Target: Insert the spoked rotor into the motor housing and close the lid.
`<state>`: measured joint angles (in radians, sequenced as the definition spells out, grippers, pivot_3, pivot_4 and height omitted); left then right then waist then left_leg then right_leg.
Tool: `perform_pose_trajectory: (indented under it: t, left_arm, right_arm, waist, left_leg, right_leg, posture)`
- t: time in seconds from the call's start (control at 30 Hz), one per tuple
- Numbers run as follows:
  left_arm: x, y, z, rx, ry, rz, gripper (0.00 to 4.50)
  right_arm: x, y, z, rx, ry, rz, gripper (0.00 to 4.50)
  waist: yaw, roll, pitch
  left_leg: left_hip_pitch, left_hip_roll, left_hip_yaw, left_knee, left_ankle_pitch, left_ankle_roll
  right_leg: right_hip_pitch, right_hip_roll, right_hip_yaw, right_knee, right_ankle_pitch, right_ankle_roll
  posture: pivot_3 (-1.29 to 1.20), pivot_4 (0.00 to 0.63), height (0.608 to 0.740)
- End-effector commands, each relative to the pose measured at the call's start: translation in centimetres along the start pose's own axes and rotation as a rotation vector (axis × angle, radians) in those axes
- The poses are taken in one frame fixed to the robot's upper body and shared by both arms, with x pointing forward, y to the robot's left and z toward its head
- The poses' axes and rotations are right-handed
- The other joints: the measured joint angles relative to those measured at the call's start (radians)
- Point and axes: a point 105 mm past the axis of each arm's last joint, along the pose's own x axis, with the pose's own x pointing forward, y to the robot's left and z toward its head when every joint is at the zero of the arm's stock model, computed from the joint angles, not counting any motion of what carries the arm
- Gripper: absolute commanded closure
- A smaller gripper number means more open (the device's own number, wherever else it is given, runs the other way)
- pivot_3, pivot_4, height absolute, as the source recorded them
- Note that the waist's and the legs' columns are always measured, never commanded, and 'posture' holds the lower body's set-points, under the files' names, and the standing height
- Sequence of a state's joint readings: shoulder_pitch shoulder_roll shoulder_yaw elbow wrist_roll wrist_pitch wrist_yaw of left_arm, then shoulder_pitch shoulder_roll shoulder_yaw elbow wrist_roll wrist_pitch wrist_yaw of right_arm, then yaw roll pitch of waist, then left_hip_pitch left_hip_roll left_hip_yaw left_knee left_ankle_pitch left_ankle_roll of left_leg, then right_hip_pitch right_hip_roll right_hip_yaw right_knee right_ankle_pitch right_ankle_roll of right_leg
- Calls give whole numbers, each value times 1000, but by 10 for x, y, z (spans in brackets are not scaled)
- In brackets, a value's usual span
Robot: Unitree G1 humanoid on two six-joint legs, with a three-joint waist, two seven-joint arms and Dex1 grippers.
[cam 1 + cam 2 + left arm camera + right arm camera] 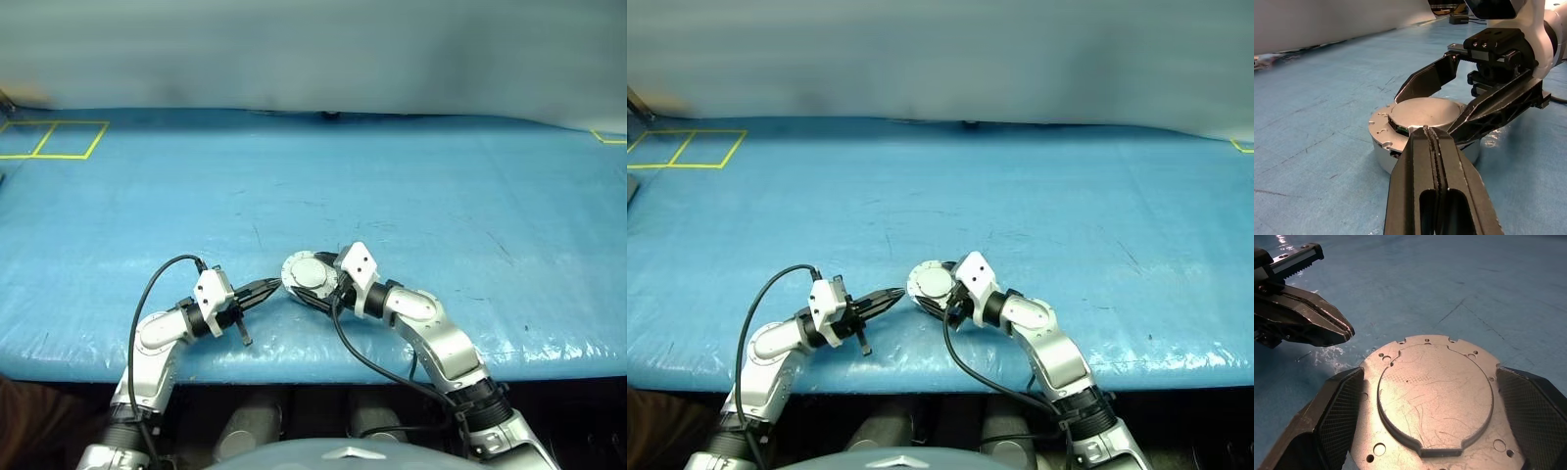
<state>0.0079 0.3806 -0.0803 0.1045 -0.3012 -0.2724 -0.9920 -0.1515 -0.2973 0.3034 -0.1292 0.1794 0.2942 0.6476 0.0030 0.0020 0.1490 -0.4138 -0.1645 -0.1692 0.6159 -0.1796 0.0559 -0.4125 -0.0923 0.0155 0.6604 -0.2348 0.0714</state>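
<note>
The motor housing (1382,149) sits on the blue table (421,206) near its front edge, with the lid (1432,396) lying flat on top. The spoked rotor is hidden; a dark sliver shows in a notch at the lid's edge. My right gripper (1430,372) is open, with one finger on each side of the housing and nothing pinched. My left gripper (1426,131) is shut and empty. Its tip (273,286) points at the housing's left side from a short way off. The left gripper (1347,330) also appears in the right wrist view.
Yellow tape squares (54,139) mark the back left of the table and a yellow corner (609,138) marks the back right. The table's front edge (294,364) runs just behind both wrists. A grey wall (313,49) closes off the far side.
</note>
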Motion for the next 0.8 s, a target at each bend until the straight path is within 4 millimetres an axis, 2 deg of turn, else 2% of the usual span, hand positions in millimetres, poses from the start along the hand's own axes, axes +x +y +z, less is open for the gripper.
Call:
perform_pose_trajectory:
  t: [0.03,0.47,0.57,0.67,0.8]
  left_arm:
    - [-3,4,7,19,-32,17,4500]
    - [-6,4,-13,-6,80,37,4500]
    - [-5,2,-14,-21,83,44,4500]
    - [-4,-1,-16,-35,93,48,4500]
    - [-3,0,-20,-47,117,68,4500]
  right_arm:
    - [-2,-4,7,-24,-23,-13,16]
    - [-4,-6,10,-60,-6,21,16]
    - [-4,-6,9,-60,-7,17,618]
    - [-4,-5,9,-60,-9,18,1500]
    - [-4,-4,7,-65,0,19,1516]
  waist:
    - [0,0,0]
    - [0,0,0]
    - [0,0,0]
    - [-1,0,0]
    - [0,0,0]
  left_leg:
    - [0,0,0,0,0,0]
    - [0,0,0,0,0,0]
    - [0,0,0,0,0,0]
    - [0,0,0,0,0,0]
    - [0,0,0,0,0,0]
  right_leg:
    - [0,0,0,0,0,0]
    - [0,0,0,0,0,0]
    - [0,0,0,0,0,0]
    - [0,0,0,0,0,0]
    - [0,0,0,0,-1,1]
  posture:
    - [0,150,740]
    - [0,150,740]
    - [0,150,740]
    - [0,150,740]
    - [0,150,740]
